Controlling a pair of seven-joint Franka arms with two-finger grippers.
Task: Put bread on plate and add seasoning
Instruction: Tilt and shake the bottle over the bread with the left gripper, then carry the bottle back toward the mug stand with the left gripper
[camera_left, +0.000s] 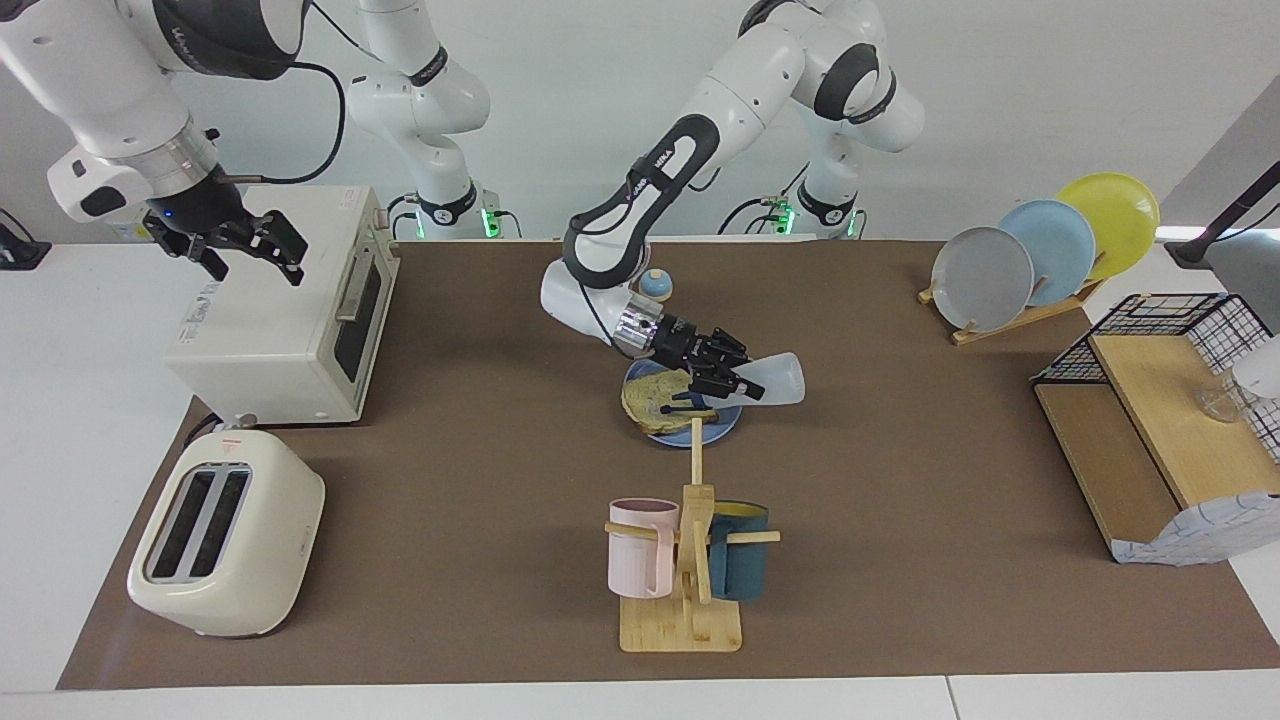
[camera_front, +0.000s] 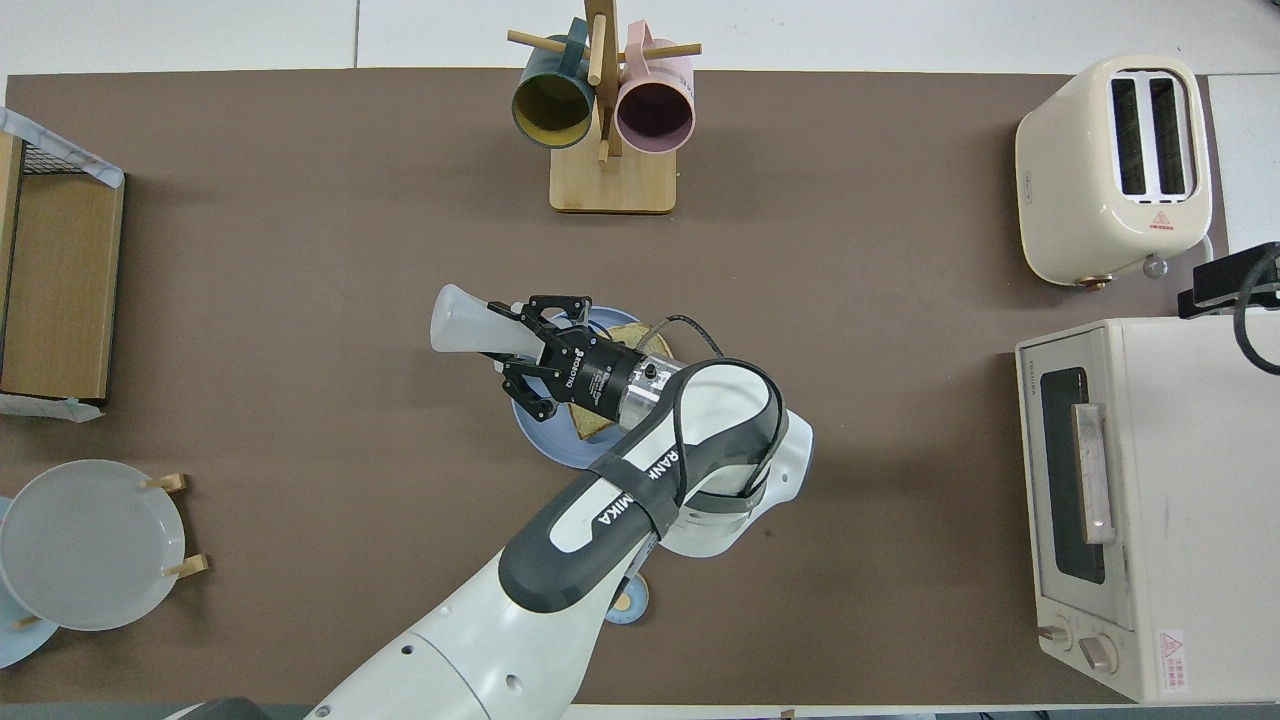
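The bread (camera_left: 652, 396) lies flat on the blue plate (camera_left: 712, 432) in the middle of the table; in the overhead view the bread (camera_front: 640, 340) and the plate (camera_front: 545, 440) are partly covered by the left arm. My left gripper (camera_left: 745, 385) (camera_front: 512, 342) hovers over the plate's edge, shut on the seasoning (camera_left: 782, 378) (camera_front: 463, 326). That bottle is tipped on its side with its wide base toward the left arm's end of the table. Its cap is hidden among the fingers. My right gripper (camera_left: 250, 245) waits open above the oven, holding nothing.
A white oven (camera_left: 290, 310) and a cream toaster (camera_left: 225, 535) stand at the right arm's end. A mug rack (camera_left: 690, 560) stands farther from the robots than the plate. A blue-domed bell (camera_left: 655, 283) sits nearer the robots. A plate rack (camera_left: 1040, 250) and a wooden shelf (camera_left: 1160, 420) fill the left arm's end.
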